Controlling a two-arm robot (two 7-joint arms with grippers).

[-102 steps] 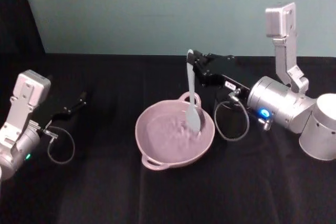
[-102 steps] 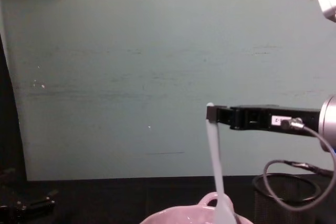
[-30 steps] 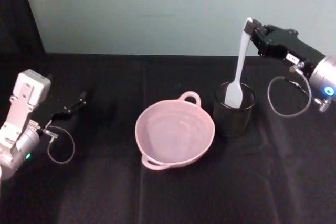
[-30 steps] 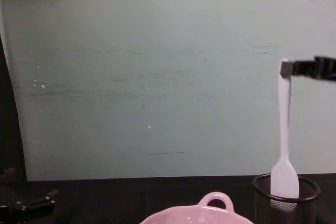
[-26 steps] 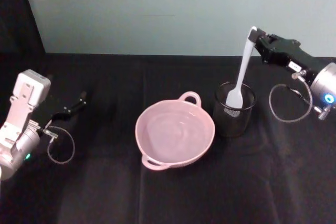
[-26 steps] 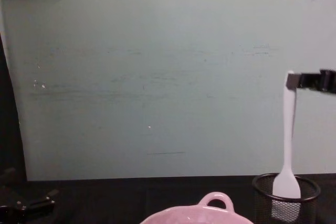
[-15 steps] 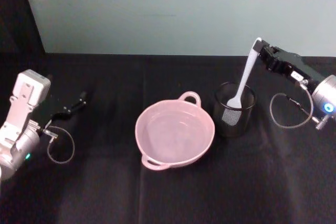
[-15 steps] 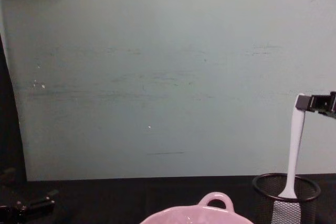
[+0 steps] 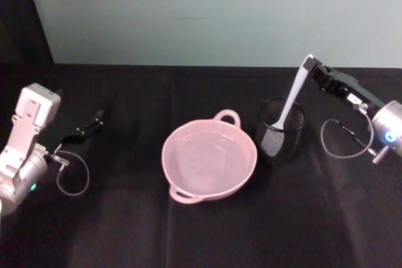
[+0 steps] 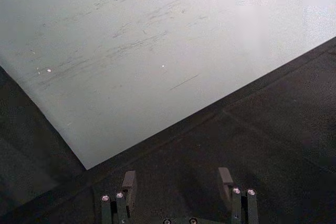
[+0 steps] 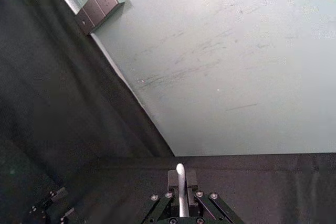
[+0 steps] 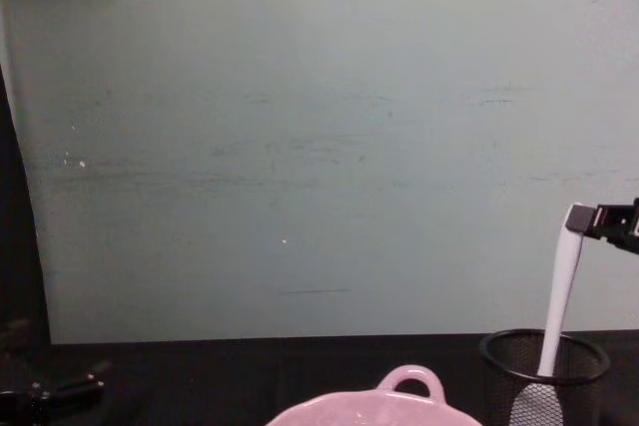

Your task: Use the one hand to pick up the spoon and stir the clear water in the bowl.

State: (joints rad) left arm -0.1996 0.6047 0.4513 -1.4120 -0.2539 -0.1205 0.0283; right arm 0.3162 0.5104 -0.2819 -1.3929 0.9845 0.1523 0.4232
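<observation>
Water lies clear and flat in the pale pink bowl [image 9: 209, 161], which sits at the middle of the black table [image 9: 188, 230] with one loop handle toward the near edge and one toward the far edge. Just beside the bowl on its right stands a black wire-mesh cup [image 9: 281, 131], and the white spoon [image 9: 290, 103] stands in it, scoop end down inside the mesh, its handle leaning up and to the right. The right gripper [image 9: 312, 67] pinches the top end of that handle above the cup's far right side; in the right wrist view the handle tip [image 11: 180, 182] sits squeezed between the two black fingers [image 11: 191, 181]. Its silver wrist with the blue ring is near the table's right edge. Toward the left edge, the left gripper [image 9: 94, 120] is parked low over the cloth, well apart from the bowl, its fingers [image 10: 224, 177] spread with nothing between them. A pale green wall [image 12: 319, 147] rises behind the far edge
</observation>
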